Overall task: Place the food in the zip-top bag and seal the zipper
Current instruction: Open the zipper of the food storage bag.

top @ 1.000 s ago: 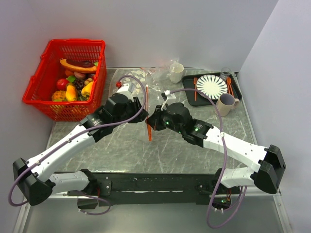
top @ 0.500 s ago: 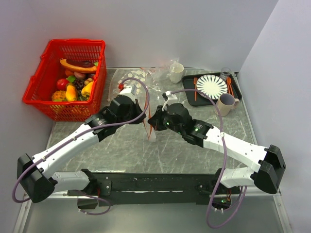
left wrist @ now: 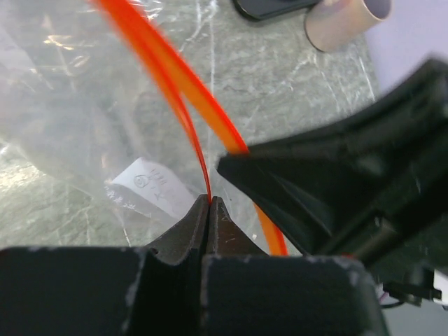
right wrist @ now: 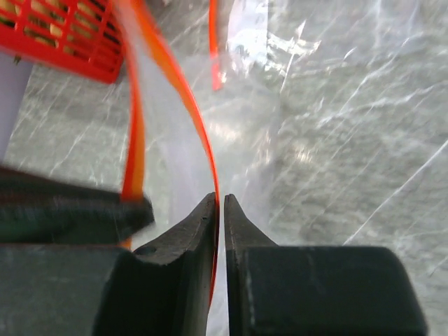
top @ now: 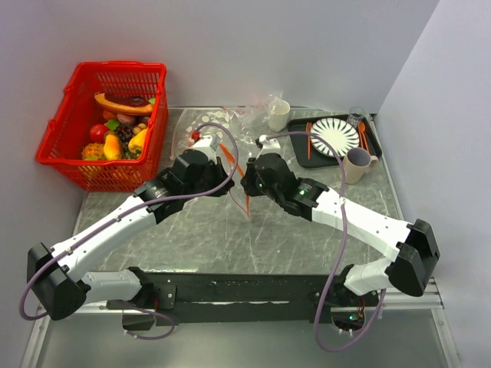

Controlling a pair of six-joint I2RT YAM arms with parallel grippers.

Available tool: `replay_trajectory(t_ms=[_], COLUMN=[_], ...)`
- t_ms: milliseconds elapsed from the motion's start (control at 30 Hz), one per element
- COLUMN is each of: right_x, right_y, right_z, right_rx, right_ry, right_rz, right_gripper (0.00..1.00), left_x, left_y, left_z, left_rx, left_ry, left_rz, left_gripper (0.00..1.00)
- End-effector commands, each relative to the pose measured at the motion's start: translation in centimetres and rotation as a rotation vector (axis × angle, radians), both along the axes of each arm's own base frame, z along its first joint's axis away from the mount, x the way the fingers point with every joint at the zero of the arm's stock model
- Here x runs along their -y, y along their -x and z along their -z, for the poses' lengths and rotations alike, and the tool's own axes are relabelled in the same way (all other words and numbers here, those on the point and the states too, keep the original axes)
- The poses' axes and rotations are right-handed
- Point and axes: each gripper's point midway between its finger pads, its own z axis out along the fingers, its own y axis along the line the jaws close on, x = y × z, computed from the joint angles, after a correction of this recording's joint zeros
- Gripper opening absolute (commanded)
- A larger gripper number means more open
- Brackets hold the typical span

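Note:
The plain clear zip-top bag (top: 239, 201) hangs between my two grippers above the table's middle, with its mouth spread open. Its orange-red zipper (top: 248, 205) is split into two strips. My left gripper (top: 229, 184) is shut on one strip (left wrist: 199, 157). My right gripper (top: 247, 186) is shut on the other strip (right wrist: 207, 150). In the left wrist view the bag (left wrist: 70, 105) shows a white label inside and no food. The food (top: 119, 138) lies in a red basket (top: 84, 165) at the far left. A small red part is fixed to my left wrist.
A white-dotted clear bag (top: 230, 119) and a white cup (top: 278, 115) lie at the back centre. A black tray (top: 303, 157) at the back right holds a striped plate (top: 334, 136) and orange cutlery. A beige mug (top: 355, 165) and a glass (top: 355, 116) stand beside it.
The right gripper has shifted a little toward the back with the bag. The zipper strip, upright before, now runs slanted, and the right forearm has swung left.

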Motion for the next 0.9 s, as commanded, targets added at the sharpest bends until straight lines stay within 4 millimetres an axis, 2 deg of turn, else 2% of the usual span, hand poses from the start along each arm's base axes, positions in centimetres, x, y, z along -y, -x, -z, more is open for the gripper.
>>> replay_trajectory(t_ms=[0, 33, 100, 233, 300, 333, 400, 467, 533, 600, 667, 700, 733, 767, 800, 867], right_x=[0.7, 0.6, 0.4, 0.5, 0.7, 0.8, 0.7, 0.8, 1.2, 2.2, 4.2, 4.8, 6.5, 7.4, 7.8, 9.7], right_y=[-2.4, -2.4, -2.4, -2.5, -2.4, -2.4, -1.9, -1.4, -1.1, -1.4, -2.0, -2.4, -2.6, -2.8, -3.0, -2.9], right_z=[-2.7, -3.0, -3.4, -3.7, -3.6, -3.6, -3.5, -3.1, -2.2, -1.8, -1.0, -1.6, -1.2, -1.4, -2.7, -3.7], right_rx=[0.059, 0.063, 0.069, 0.071, 0.058, 0.054, 0.039, 0.026, 0.011, 0.016, 0.010, 0.028, 0.018, 0.023, 0.043, 0.061], right_ry=[0.002, -0.002, -0.020, -0.027, -0.026, -0.028, -0.041, -0.047, -0.027, 0.022, 0.117, 0.152, 0.223, 0.271, 0.284, 0.369], right_rz=[0.042, 0.037, 0.021, 0.011, 0.010, 0.010, -0.006, -0.014, -0.014, 0.013, 0.075, 0.085, 0.124, 0.135, 0.148, 0.178], right_gripper=[0.23, 0.29, 0.34, 0.33, 0.27, 0.21, 0.15, 0.00, 0.00, 0.00, 0.00, 0.00, 0.00, 0.00, 0.00, 0.00], left_x=[1.4, 1.6, 1.6, 1.5, 1.4, 1.3, 0.6, 0.2, -0.5, -0.9, -1.1, -0.8, -0.5, 0.3, 1.2, 3.3], left_y=[0.5, 0.6, 0.7, 0.6, 0.5, 0.6, -0.1, -0.5, -1.0, -1.5, -1.8, -2.1, -2.2, -2.4, -2.5, -1.9], left_z=[-2.3, -2.4, -2.4, -2.2, -2.3, -2.3, -2.3, -1.9, -1.6, -1.6, -1.9, -1.8, -2.3, -2.9, -2.7, -2.8], left_rx=[0.061, 0.065, 0.065, 0.058, 0.059, 0.052, 0.063, 0.055, 0.051, 0.055, 0.062, 0.063, 0.069, 0.083, 0.083, 0.075], left_ry=[0.042, 0.045, 0.043, 0.026, 0.023, 0.020, -0.003, -0.024, -0.052, -0.073, -0.087, -0.093, -0.084, -0.058, -0.042, 0.030], left_rz=[0.094, 0.106, 0.114, 0.106, 0.097, 0.096, 0.047, 0.014, -0.028, -0.061, -0.074, -0.070, -0.063, -0.038, -0.004, 0.086], left_gripper=[0.01, 0.01, 0.01, 0.01, 0.01, 0.01, 0.01, 0.01, 0.01, 0.01, 0.01, 0.01, 0.01, 0.01, 0.01, 0.01])
